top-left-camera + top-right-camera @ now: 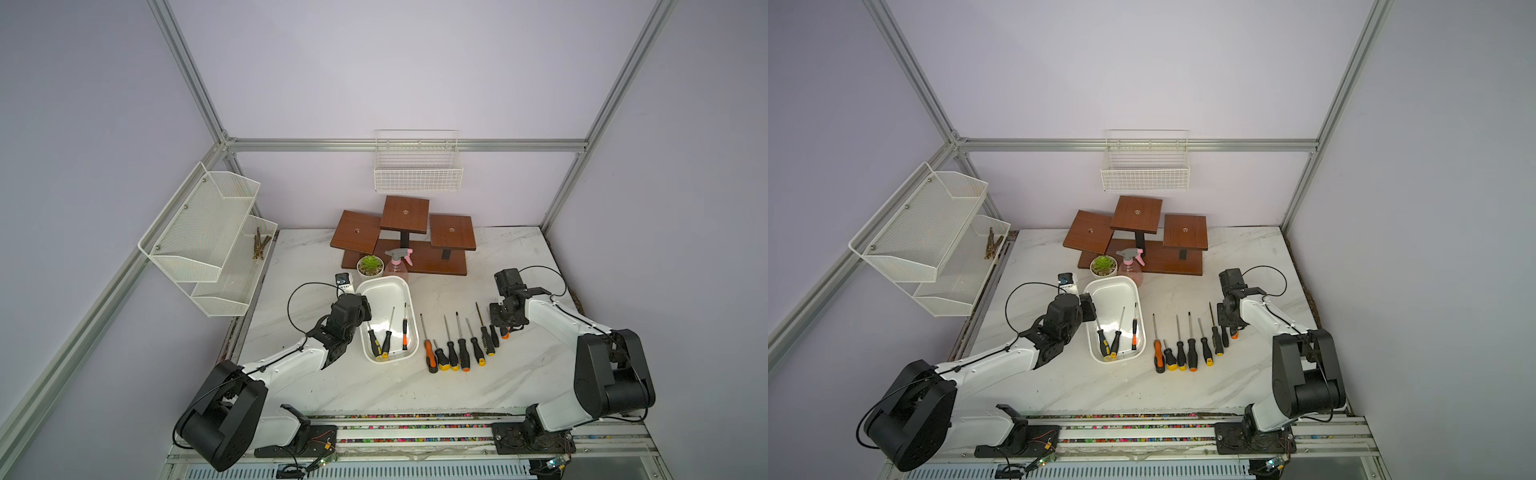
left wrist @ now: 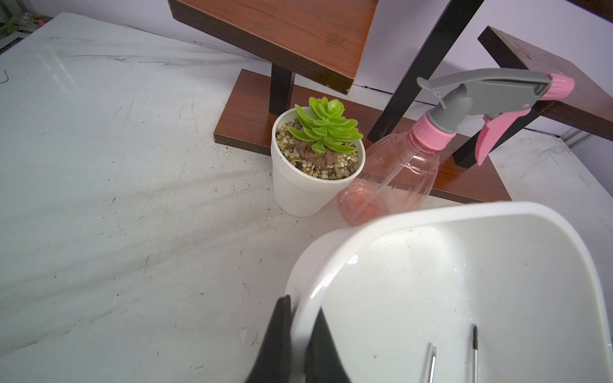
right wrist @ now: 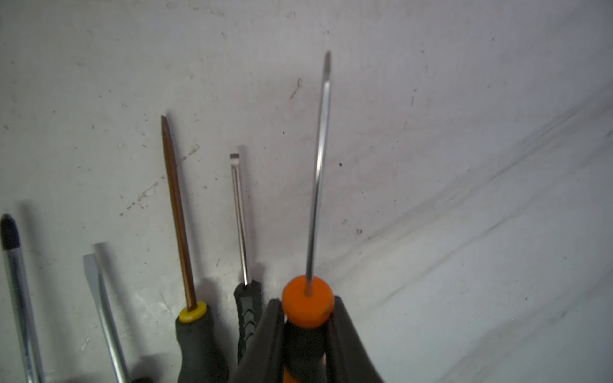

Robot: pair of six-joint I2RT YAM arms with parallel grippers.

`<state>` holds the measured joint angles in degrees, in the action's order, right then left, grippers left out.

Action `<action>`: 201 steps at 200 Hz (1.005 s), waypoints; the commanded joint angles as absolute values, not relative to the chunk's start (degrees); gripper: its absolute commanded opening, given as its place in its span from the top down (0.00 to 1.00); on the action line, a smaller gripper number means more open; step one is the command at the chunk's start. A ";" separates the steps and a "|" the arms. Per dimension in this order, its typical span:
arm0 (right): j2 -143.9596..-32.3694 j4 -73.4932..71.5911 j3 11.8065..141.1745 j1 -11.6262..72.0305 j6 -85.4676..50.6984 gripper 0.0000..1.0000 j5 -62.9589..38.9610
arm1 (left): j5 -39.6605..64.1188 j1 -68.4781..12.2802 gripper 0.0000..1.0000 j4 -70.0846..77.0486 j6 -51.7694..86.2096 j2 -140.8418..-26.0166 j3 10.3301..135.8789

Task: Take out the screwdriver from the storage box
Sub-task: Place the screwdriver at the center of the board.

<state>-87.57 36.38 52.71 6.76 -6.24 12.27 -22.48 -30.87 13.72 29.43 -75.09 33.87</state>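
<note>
The storage box is a shallow white tub left of the table's middle, seen in both top views. Three screwdrivers lie in its near half. My left gripper is shut on the box's left rim, one finger inside and one outside. Several more screwdrivers lie in a row on the table to the right of the box. At the right end of that row my right gripper is shut on the black handle of an orange-collared screwdriver, its shaft pointing away.
Just behind the box stand a white succulent pot and a pink spray bottle. A tiered wooden stand is further back. A wire basket and a mesh shelf hang on the frame.
</note>
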 commanded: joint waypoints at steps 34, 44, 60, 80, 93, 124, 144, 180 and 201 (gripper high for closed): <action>-91.38 36.30 54.66 5.28 -5.72 1.00 10.91 | -22.47 -30.93 1.00 15.47 29.62 -74.18 33.66; -91.99 36.64 54.92 5.09 -5.63 1.00 10.67 | -22.42 -30.94 1.00 15.53 29.62 -74.18 33.67; -93.23 36.90 55.28 4.92 -5.54 1.00 10.35 | -22.42 -30.94 1.00 15.51 29.62 -74.20 33.68; -94.43 37.13 55.63 4.66 -5.47 1.00 9.85 | -22.45 -30.94 1.00 15.48 29.62 -74.14 33.67; -94.99 37.24 55.85 4.57 -5.45 1.00 9.62 | -22.41 -30.94 1.00 15.55 29.60 -74.09 33.57; -95.19 37.07 55.81 4.31 -5.37 0.96 9.01 | -22.42 -30.94 1.00 15.49 29.62 -74.04 33.54; -95.13 37.07 55.81 4.05 -5.37 0.85 8.63 | -22.41 -30.94 1.00 15.48 29.62 -74.01 33.49; -94.75 37.00 55.93 3.87 -5.60 0.69 8.33 | -22.46 -30.93 1.00 15.49 29.62 -74.09 33.57; -94.31 36.93 56.04 3.71 -5.70 0.62 8.13 | -22.41 -30.93 1.00 15.50 29.62 -74.10 33.57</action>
<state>-94.89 36.93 54.83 4.21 -5.85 9.02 -22.48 -30.87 13.72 29.43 -75.09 33.87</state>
